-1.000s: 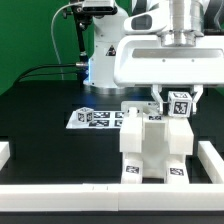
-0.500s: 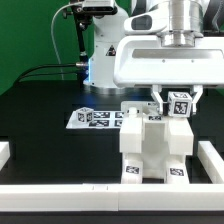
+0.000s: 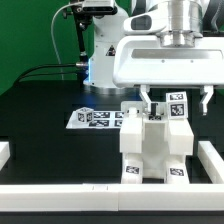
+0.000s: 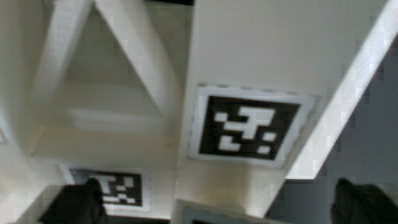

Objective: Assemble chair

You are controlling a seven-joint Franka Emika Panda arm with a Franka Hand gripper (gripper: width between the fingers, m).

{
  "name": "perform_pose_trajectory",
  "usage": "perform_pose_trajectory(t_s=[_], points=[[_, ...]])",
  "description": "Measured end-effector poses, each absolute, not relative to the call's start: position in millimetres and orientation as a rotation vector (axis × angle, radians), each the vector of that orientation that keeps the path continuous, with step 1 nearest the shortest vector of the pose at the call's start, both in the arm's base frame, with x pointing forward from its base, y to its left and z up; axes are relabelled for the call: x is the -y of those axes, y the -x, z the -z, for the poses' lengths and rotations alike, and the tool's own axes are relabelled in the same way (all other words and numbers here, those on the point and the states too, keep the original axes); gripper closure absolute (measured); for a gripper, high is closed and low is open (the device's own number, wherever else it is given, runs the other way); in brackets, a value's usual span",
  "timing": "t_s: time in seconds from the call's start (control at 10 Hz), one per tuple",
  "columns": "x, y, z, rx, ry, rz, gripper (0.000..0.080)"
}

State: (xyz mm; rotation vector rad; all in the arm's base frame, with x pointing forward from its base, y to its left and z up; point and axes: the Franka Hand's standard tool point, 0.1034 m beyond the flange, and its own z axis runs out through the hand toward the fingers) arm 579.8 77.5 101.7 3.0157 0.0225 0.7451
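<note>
The chair (image 3: 150,148) stands upright near the table's front, built of chunky white pieces with marker tags low on its front. At its top, on the exterior view's right, a tagged cube rests. My gripper (image 3: 176,101) hangs tilted over that cube, open, with one finger on each side and a visible gap to both. In the wrist view a tagged part of the chair fills the middle. The dark fingertips (image 4: 75,205) stand apart at the two sides of my gripper (image 4: 217,208), touching nothing.
The marker board (image 3: 93,118) lies flat on the black table behind the chair, toward the exterior view's left. White rails run along the front edge (image 3: 90,196) and both sides (image 3: 212,156). The robot's white base (image 3: 100,60) and cables stand at the back.
The jaws have opened. A second ago they were closed on the tagged cube; now both fingers stand clear of it. The chair has not moved; the cube has turned and shifted slightly.
</note>
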Motion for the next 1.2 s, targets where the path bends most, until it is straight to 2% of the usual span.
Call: perform_pose_trajectory(t_s=[0.2, 0.3, 0.7, 0.9, 1.2], points=[[-76.9, -578.7, -105.1, -0.016, -3.041, -0.649, 0.0152], [-77.0, -583.7, -118.3, -0.002, -3.058, -0.624, 0.0152], [-78.4, -588.2, -135.6, 0.104, -3.159, -0.111, 0.0150], [-72.2, -594.4, -132.8, 0.139, -3.162, -0.010, 0.0150], [-75.5, -591.6, -117.3, 0.191, -3.153, 0.007, 0.0150]])
